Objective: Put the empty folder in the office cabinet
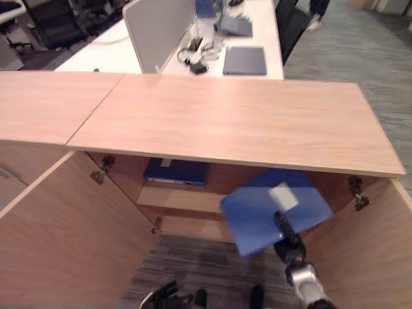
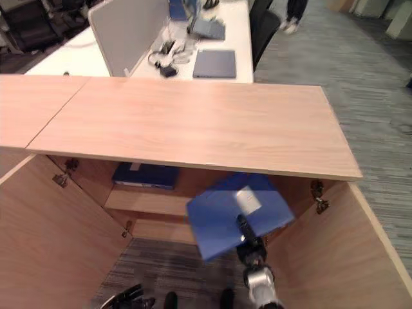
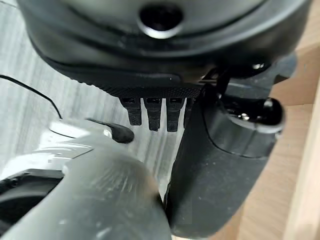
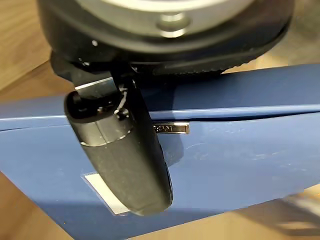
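A blue folder [image 1: 254, 215] with a white label hangs tilted in front of the open cabinet's right half, just below the wooden top [image 1: 225, 122]. My right hand [image 1: 288, 241] comes up from below and is shut on the folder's near edge. Its thumb [image 4: 125, 160] presses on the blue cover [image 4: 240, 165], and the fingers are hidden beneath. My left hand [image 1: 166, 297] hangs low over the carpet by the left door, holding nothing, fingers [image 3: 150, 112] relaxed.
Both cabinet doors stand wide open, the left door [image 1: 64, 238] and the right door [image 1: 376, 251]. A second dark blue folder [image 1: 176, 172] lies flat on the inner shelf [image 1: 187, 201] at the left. Behind the cabinet stands a white desk with a laptop [image 1: 244, 60].
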Available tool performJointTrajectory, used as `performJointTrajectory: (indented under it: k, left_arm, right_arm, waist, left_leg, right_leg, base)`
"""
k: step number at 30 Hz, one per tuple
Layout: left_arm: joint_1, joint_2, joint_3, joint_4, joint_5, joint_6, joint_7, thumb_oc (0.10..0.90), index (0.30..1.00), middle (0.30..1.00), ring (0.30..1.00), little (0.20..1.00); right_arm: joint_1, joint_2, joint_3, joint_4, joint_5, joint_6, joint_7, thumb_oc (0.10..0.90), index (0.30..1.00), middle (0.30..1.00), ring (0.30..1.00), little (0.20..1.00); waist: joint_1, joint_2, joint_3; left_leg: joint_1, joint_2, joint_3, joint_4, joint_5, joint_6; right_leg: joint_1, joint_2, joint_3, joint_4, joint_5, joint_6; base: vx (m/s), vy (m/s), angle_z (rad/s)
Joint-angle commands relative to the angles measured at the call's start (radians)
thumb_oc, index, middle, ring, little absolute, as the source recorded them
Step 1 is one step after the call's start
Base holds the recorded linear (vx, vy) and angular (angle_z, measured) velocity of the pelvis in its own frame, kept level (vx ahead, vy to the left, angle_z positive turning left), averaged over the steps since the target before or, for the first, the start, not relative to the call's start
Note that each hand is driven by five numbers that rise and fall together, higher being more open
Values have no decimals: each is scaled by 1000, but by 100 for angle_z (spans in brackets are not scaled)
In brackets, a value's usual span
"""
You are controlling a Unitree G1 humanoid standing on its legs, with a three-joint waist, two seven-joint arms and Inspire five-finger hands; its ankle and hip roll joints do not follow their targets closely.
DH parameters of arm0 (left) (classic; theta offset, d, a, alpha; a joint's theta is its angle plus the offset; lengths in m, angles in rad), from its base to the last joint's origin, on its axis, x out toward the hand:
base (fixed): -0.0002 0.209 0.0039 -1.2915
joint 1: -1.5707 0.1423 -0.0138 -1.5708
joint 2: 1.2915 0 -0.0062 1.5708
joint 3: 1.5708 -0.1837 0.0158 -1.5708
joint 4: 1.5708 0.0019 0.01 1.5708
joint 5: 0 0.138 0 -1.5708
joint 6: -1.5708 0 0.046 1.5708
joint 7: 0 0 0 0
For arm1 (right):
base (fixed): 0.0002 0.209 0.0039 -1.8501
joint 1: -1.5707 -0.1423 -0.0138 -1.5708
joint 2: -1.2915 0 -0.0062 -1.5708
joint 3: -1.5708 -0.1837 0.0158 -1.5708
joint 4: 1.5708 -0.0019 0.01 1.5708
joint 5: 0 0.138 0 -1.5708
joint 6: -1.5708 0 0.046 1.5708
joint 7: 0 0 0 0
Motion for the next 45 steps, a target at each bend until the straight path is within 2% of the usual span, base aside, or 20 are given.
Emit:
performJointTrajectory:
  k: [1,4,6,7,8,15,18,22,27,28,29,30,31,32,39,45]
  left_arm:
    - [-75,58,-62,-13,48,-40,36,800,900,900,900,900]
    - [-83,86,-100,-60,56,-44,36,800,900,900,900,900]
    - [-92,105,-119,-84,39,-45,34,800,900,900,900,900]
    - [-94,105,-119,-84,39,-45,34,800,900,900,900,900]
    - [-100,127,-141,-96,34,-48,36,800,900,900,900,900]
    - [-114,199,-198,-157,39,-51,16,800,900,900,900,900]
    - [-124,222,-221,-181,42,-50,7,800,900,900,900,900]
    - [-140,244,-244,-210,38,-45,-3,800,900,900,900,900]
    - [-152,264,-247,-241,4,-45,-2,800,900,900,900,900]
    - [-153,263,-247,-241,4,-45,-2,800,900,900,900,900]
    - [-154,267,-248,-245,0,-46,0,800,900,900,900,900]
    - [-153,266,-247,-245,-6,-45,8,800,900,900,900,900]
    - [-153,266,-247,-245,-6,-45,8,800,900,900,900,900]
    - [-153,268,-246,-250,-16,-45,15,800,900,900,900,900]
    - [-149,277,-254,-271,-41,-39,42,800,900,900,900,900]
    - [-145,279,-261,-276,-27,-35,74,800,900,900,900,900]
  right_arm:
    - [-280,-11,-89,-68,78,-145,5,400,300,300,300,300]
    - [-439,-52,-155,-40,130,-207,-26,400,300,300,300,300]
    - [-556,-112,-184,7,149,-242,-52,400,300,300,300,300]
    - [-560,-114,-184,9,149,-242,-51,400,300,300,300,300]
    - [-667,-173,-194,56,164,-261,-81,400,300,300,300,300]
    - [-933,-353,-168,217,216,-254,-115,400,300,300,300,300]
    - [-1005,-422,-153,269,241,-252,-126,400,300,300,300,300]
    - [-1043,-499,-151,310,276,-255,-131,400,300,300,300,300]
    - [-1057,-542,-123,362,256,-232,-148,400,300,300,300,300]
    - [-1058,-543,-122,362,256,-232,-149,447,371,371,371,371]
    - [-1056,-541,-120,367,249,-228,-153,560,540,540,540,540]
    - [-1056,-539,-117,379,241,-226,-162,693,740,740,740,740]
    - [-1056,-539,-117,379,241,-226,-162,706,759,759,759,759]
    - [-1056,-537,-122,387,237,-225,-173,800,900,900,900,900]
    - [-1070,-541,-108,466,167,-200,-275,800,900,900,900,900]
    - [-1056,-479,-92,477,83,-193,-349,800,900,900,900,900]
  waist:
    - [46,36,94]
    - [69,56,106]
    - [88,66,109]
    - [89,66,109]
    - [105,77,110]
    - [166,104,122]
    - [190,122,135]
    - [211,136,139]
    - [216,155,156]
    - [216,154,156]
    - [216,157,160]
    - [217,163,166]
    - [218,163,165]
    - [215,168,170]
    - [198,169,187]
    - [184,157,196]
  left_leg:
    - [-34,11,20,16,-25,-6]
    - [-77,11,0,24,-16,-5]
    - [-110,11,-12,34,-12,-8]
    - [-113,10,-12,35,-12,-8]
    - [-132,8,-25,38,-10,-7]
    - [-202,-5,-49,70,-23,-5]
    - [-253,-15,-58,107,-22,-6]
    - [-328,-37,-78,182,-57,-10]
    - [-415,-64,-84,284,-94,-15]
    - [-418,-65,-83,287,-95,-15]
    - [-429,-68,-83,304,-103,-14]
    - [-447,-75,-86,332,-120,-10]
    - [-449,-75,-86,334,-121,-10]
    - [-462,-76,-87,356,-132,-7]
    - [-520,-86,-81,456,-179,0]
    - [-528,-84,-75,506,-210,8]
  right_leg:
    - [-5,-33,41,244,-277,57]
    - [-57,-41,33,288,-293,60]
    - [-87,-48,25,308,-302,62]
    - [-90,-49,25,310,-302,62]
    - [-108,-52,22,324,-307,65]
    - [-180,-74,18,381,-338,75]
    - [-217,-79,17,410,-340,76]
    - [-278,-95,15,480,-380,77]
    - [-351,-108,21,574,-411,75]
    - [-354,-109,22,576,-412,75]
    - [-363,-110,26,591,-417,73]
    - [-388,-108,36,624,-427,71]
    - [-390,-108,37,626,-428,71]
    - [-405,-109,44,650,-436,70]
    - [-456,-113,66,736,-477,53]
    - [-464,-103,79,771,-495,40]
  base:
    - [-54,-19,31]
    - [-35,-15,20]
    - [-18,-26,18]
    - [-19,-11,17]
    - [-6,-5,14]
    - [2,-12,10]
    - [-3,-30,7]
    - [9,-35,17]
    - [-11,-21,23]
    - [-4,-1,22]
    - [5,-2,7]
    - [0,0,0]
    - [0,0,0]
    - [0,0,0]
    - [1,1,-2]
    - [0,3,-6]
